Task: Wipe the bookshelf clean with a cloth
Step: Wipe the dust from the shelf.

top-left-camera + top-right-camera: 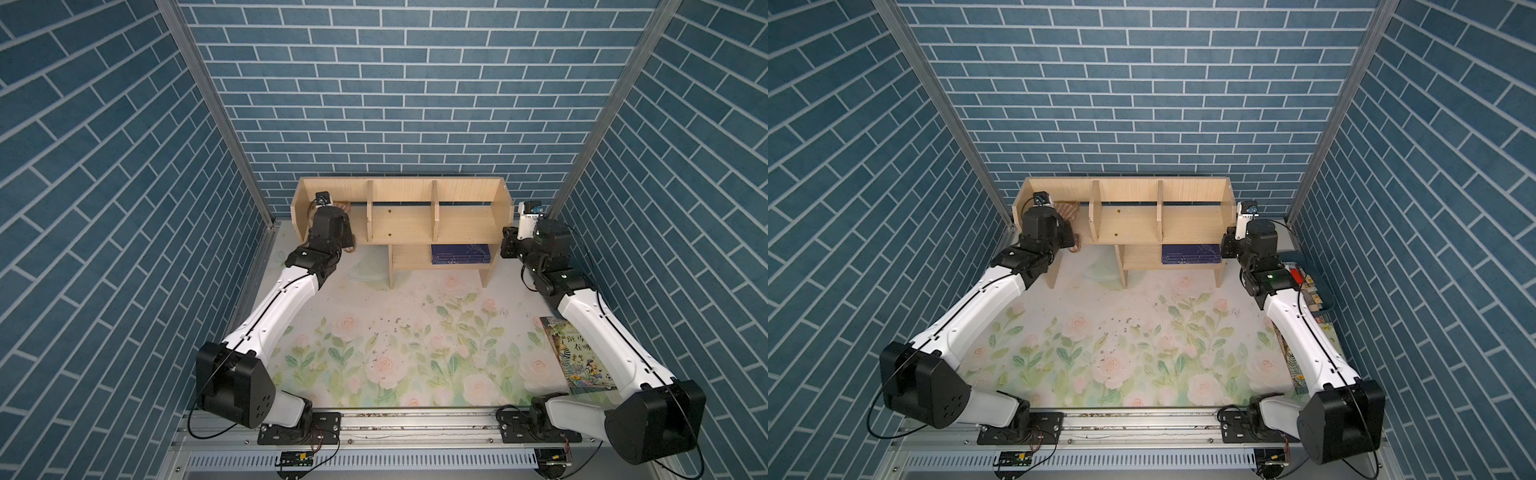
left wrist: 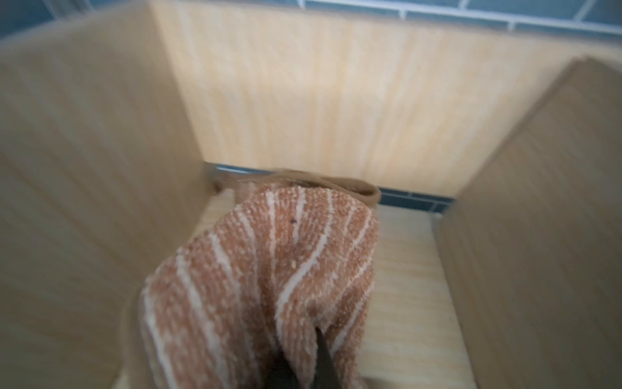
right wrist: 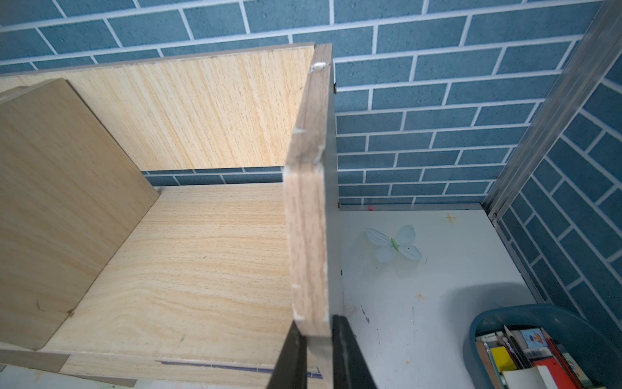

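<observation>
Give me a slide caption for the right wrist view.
Right gripper pinching the end panel of the bookshelf, blue bin nearby.

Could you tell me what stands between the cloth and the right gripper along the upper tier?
Only two upright dividers of the bookshelf; otherwise bare board with a few specks, as both top views show.

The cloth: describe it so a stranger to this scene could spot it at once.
Find the light natural-wood bookshelf against the blue brick wall, then its upper end bay on the left arm's side. There the left gripper pinches a small soft cloth with thin brown and beige stripes. It is the only fabric; the dark blue book in the cubby is flat and stiff.
</observation>
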You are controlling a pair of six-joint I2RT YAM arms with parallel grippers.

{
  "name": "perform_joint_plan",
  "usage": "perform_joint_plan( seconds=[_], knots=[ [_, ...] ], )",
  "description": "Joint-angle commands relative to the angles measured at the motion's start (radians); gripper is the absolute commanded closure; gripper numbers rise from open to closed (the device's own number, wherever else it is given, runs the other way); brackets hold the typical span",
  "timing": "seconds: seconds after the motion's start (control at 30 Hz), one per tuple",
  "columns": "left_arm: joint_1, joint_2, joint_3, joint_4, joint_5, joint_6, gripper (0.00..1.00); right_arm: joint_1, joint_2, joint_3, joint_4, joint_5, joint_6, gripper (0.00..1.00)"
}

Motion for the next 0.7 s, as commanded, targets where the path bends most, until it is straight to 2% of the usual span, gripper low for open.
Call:
perform_joint_plan(
  seconds=[0.0,0.17,0.27,0.43,0.53,0.67],
  knots=[
    [0.064,0.023,0.064,-0.068,-0.050,0.001,1.00,0.027,-0.015,-0.015,-0.061,-0.107,0.071,1.00],
    [0.072,0.044,0.063,-0.069,-0.030,0.003,1.00,0.027,-0.009,-0.019,-0.052,-0.107,0.071,1.00],
    [0.068,0.059,0.054,-0.056,0.031,-0.016,1.00,0.026,-0.007,-0.019,-0.049,-0.106,0.071,1.00],
    [-0.020,0.074,0.069,0.012,0.126,-0.002,1.00,0.027,-0.002,-0.027,-0.041,-0.106,0.071,1.00],
    [-0.057,0.087,0.156,0.020,0.119,-0.005,1.00,0.027,0.000,-0.034,-0.038,-0.106,0.071,1.00],
    [-0.058,0.123,0.339,-0.011,0.114,-0.019,1.00,0.026,-0.010,-0.044,-0.039,-0.106,0.066,1.00]
  ],
)
